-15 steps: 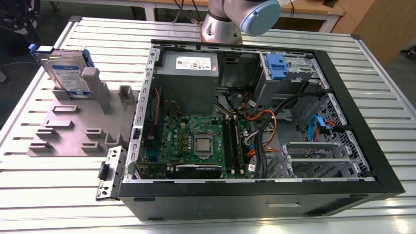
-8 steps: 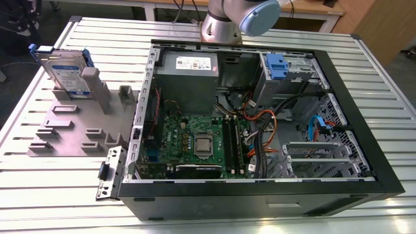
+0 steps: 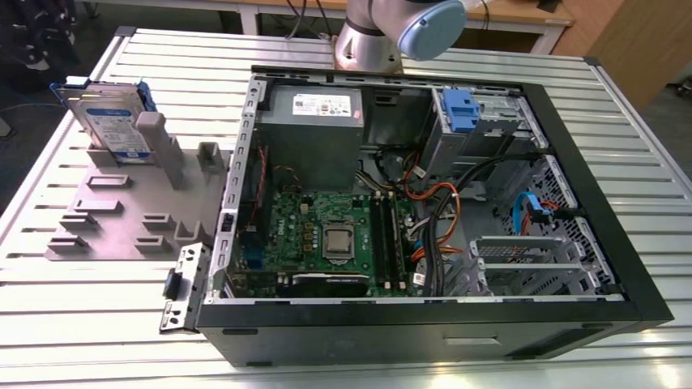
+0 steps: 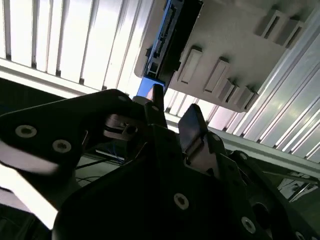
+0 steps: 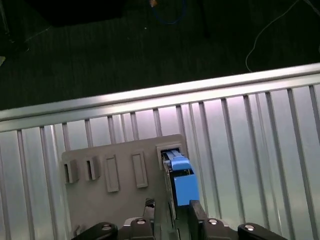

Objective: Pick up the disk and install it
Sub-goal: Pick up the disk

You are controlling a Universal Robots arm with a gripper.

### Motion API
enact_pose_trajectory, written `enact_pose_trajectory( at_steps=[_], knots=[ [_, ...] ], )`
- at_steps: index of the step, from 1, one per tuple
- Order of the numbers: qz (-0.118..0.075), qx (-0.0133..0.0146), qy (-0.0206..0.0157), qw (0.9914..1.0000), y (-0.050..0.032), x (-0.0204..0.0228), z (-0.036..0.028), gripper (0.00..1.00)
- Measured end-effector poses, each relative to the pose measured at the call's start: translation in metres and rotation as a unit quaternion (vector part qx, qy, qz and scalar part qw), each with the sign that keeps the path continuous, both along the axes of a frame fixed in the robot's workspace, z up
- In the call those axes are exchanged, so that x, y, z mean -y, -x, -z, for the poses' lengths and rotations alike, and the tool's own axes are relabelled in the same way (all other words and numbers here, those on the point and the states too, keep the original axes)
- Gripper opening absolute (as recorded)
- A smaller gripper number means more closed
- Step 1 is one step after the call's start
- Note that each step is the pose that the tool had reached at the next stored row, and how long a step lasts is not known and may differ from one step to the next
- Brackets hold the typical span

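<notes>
The disk (image 3: 108, 121) stands on edge in a slot at the back of the grey holder (image 3: 130, 211), at the exterior view's left. It is silver-grey with a white-and-blue label and a blue carrier. In the first wrist view I look down on the disk's (image 5: 182, 182) blue top edge, with my gripper (image 5: 171, 210) above it and apart from it. The fingers are open and nothing is between them. In the second wrist view the two fingertips (image 4: 156, 97) point toward the disk's (image 4: 167, 40) dark, blue-framed edge.
An open computer case (image 3: 605, 243) lies on the slatted metal table (image 3: 87, 324) to the right of the holder. It contains a green board (image 3: 324, 235), a grey power supply (image 3: 313, 121), cables and a drive bay with a blue carrier (image 3: 459, 109). The arm's base (image 3: 373, 40) stands behind the case.
</notes>
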State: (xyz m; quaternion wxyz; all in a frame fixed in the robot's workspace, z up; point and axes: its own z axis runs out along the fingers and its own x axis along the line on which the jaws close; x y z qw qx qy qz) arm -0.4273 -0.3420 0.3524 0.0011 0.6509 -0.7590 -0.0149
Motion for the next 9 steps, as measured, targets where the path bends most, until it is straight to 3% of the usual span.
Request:
enact_pose_trajectory(
  at_steps=[5, 9],
  knots=[
    [-0.038, 0.0002, -0.0015, 0.99929, 0.0001, -0.0001, 0.0058, 0.47],
    [-0.043, 0.0018, -0.0020, 0.99905, 0.0045, -0.0006, 0.0119, 0.47]
  ],
)
